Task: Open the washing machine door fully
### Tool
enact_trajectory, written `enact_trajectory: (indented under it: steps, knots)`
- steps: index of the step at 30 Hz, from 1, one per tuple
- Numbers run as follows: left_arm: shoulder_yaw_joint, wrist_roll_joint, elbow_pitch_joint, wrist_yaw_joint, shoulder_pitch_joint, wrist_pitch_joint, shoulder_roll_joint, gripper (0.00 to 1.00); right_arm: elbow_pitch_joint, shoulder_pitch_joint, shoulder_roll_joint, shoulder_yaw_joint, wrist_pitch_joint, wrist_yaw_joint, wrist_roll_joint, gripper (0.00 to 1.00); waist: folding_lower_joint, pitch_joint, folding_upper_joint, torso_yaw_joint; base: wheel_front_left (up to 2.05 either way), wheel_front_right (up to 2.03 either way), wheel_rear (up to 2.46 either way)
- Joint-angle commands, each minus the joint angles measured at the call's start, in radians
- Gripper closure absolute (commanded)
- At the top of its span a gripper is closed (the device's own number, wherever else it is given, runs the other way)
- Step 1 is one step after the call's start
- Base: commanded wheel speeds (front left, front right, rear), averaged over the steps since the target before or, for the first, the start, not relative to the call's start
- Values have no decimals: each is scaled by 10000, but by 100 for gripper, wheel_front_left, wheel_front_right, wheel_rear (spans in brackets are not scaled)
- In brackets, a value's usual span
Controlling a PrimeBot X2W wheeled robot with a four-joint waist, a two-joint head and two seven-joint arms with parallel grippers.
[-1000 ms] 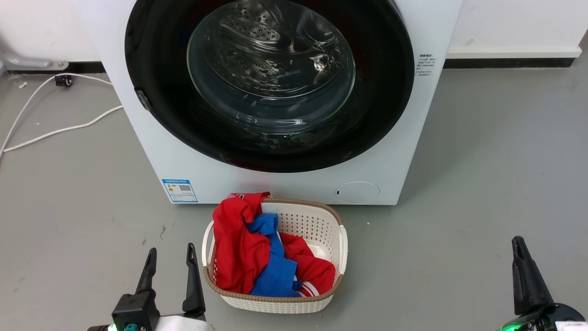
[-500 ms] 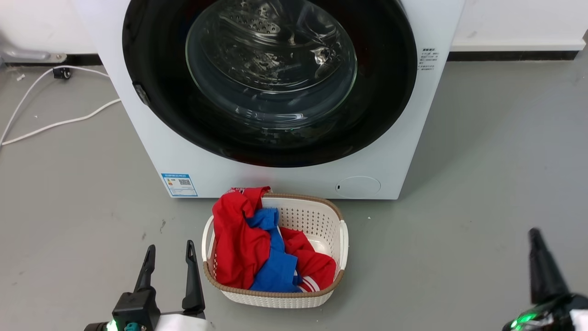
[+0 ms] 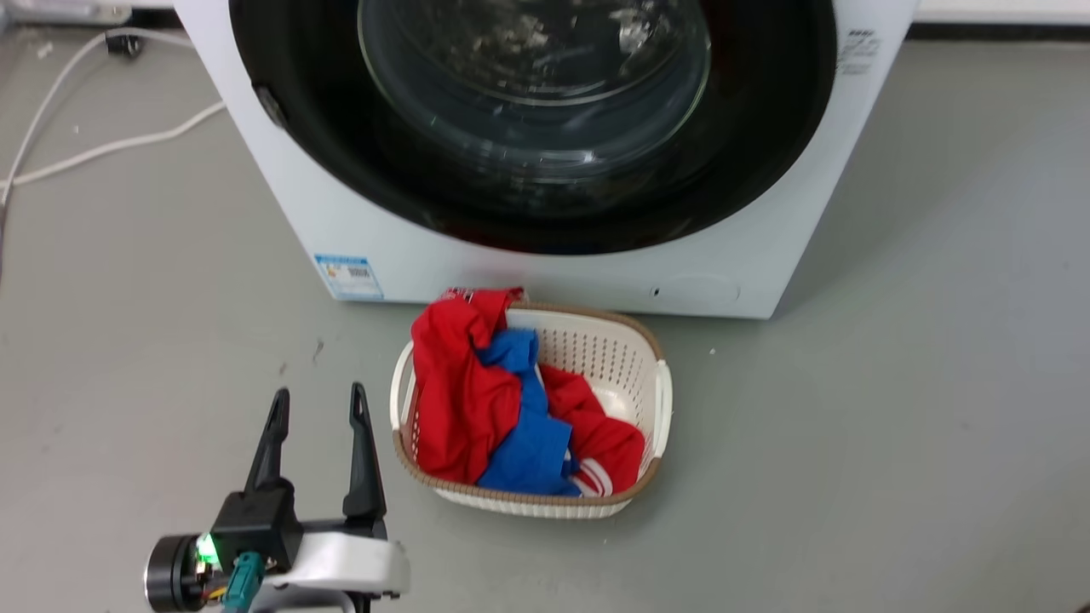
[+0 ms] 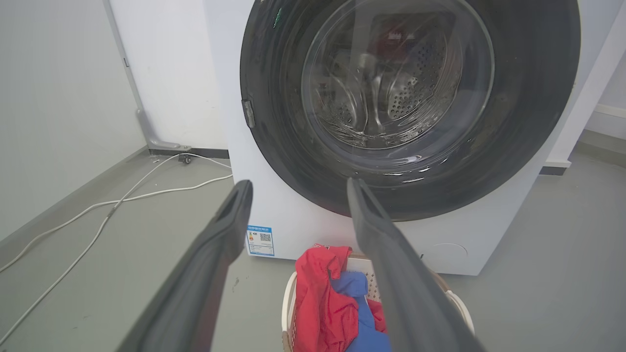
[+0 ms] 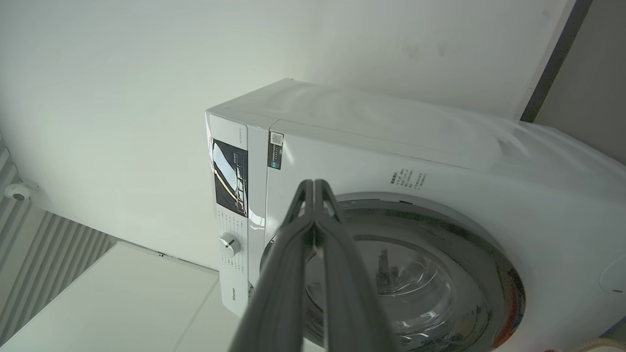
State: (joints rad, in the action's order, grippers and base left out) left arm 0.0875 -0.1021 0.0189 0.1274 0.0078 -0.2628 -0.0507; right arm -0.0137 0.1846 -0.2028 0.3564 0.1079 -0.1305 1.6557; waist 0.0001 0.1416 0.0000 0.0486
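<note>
Head view places the left gripper [image 3: 318, 392] at the near left, over the grey floor [image 3: 894, 426]. Its two dark fingers are spread apart with nothing held between them and are pointed toward the far side. A laundry basket [image 3: 660, 400] holding red and blue clothes [image 3: 464, 400] is found just to its right, close in front of the washing machine [image 3: 409, 264]. The washing machine door [image 3: 532, 128] lies farther off and to the right of this gripper. It is shut flat against the white front, so the opening is judged not yet begun.

A small grey tab [image 3: 268, 104] is seen on the door's left rim, the side nearest the left gripper. Whether it is a handle or a catch cannot be told. In the left wrist view the tab [image 4: 248, 113] is met above and left of the open left gripper [image 4: 299, 186], with the washing machine door [image 4: 406, 98] ahead.

The right gripper [image 5: 313, 183] is shown in the right wrist view with its fingers pressed together on nothing. It is aimed toward the washing machine door [image 5: 430, 274] from a rolled angle, and how far off it stands cannot be judged.

Being round, the door offers no long axis, so the edge to be pulled is what matters. If the tab marks that edge, the left arm is judged the better placed.
</note>
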Motion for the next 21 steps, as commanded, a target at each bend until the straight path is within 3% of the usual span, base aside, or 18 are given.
enact_trajectory:
  steps: [1,12,15,21]
  knots:
    - [8,60,-79,38,-219,-32,4,0,-77,526,-248,82,179,-4,29,100,-1,401,0,185,0,0,0]
    - [191,129,-425,170,-1076,-32,2,0,-1174,3802,-1776,128,1154,-4,-168,100,-1,1704,0,558,0,0,0]
    - [428,43,-481,238,-1493,-30,2,0,-1902,5353,-2690,-268,1740,-4,-486,100,-1,2351,0,835,0,0,0]
    - [621,-25,-528,336,-1778,-32,4,0,-2831,6793,-3398,-993,2406,-4,-876,100,-1,2868,0,1090,0,0,0]
